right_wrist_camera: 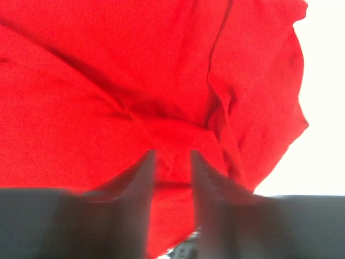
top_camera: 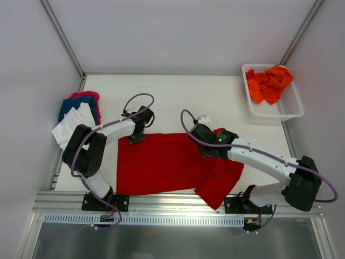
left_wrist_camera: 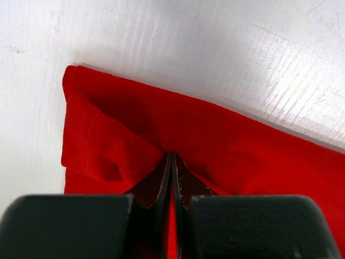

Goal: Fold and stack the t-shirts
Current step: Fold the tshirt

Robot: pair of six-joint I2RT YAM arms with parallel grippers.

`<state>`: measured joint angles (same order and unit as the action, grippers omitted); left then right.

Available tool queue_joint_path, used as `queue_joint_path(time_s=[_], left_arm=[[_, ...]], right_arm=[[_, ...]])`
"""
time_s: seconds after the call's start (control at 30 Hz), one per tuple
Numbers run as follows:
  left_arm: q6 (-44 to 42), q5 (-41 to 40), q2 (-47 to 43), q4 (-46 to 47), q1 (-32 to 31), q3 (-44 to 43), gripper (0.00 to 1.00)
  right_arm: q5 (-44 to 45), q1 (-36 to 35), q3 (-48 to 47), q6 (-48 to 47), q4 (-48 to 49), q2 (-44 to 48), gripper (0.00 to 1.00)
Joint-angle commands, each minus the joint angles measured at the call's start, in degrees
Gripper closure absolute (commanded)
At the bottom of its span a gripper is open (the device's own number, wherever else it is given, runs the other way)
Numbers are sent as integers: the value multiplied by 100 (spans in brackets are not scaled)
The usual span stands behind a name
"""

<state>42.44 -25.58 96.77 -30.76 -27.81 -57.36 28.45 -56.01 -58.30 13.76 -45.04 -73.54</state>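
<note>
A deep red t-shirt (top_camera: 172, 162) lies spread across the middle of the table, its right sleeve hanging toward the front edge. My left gripper (top_camera: 136, 138) is at the shirt's far left corner, shut on the red cloth. In the left wrist view (left_wrist_camera: 172, 156) a thin strip of the red t-shirt (left_wrist_camera: 226, 140) is pinched between the jaws. My right gripper (top_camera: 207, 149) hovers over the shirt's far right part. The blurred right wrist view shows its jaws (right_wrist_camera: 172, 156) apart above the rumpled red t-shirt (right_wrist_camera: 108, 81). Orange t-shirts (top_camera: 268, 83) sit crumpled in a basket.
A white mesh basket (top_camera: 294, 110) stands at the back right corner. At the left edge is a pile of pink (top_camera: 86, 96), blue (top_camera: 73, 105) and white (top_camera: 70, 127) t-shirts. Metal frame rails border the table's front and sides.
</note>
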Motion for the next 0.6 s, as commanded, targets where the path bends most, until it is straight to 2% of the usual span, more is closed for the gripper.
queue_joint_path(time_s=[0.0,0.07,0.3,0.57], left_arm=[[-42,-78,-71,-176,-58,-100,100],[-34,-113,-97,-176,-58,-73,100],[-69,-228,-80,-184,-58,6,100],[-51,-201,-36,-176,-58,32,100]], right_arm=[[-85,265,-120,-408,573,-590,86],[-216,371,-172,-488,759,-871,99],[-586,959,-628,-962,1409,-2163,100],[-867,1680,-1297,-1515,1586,-2894,100]])
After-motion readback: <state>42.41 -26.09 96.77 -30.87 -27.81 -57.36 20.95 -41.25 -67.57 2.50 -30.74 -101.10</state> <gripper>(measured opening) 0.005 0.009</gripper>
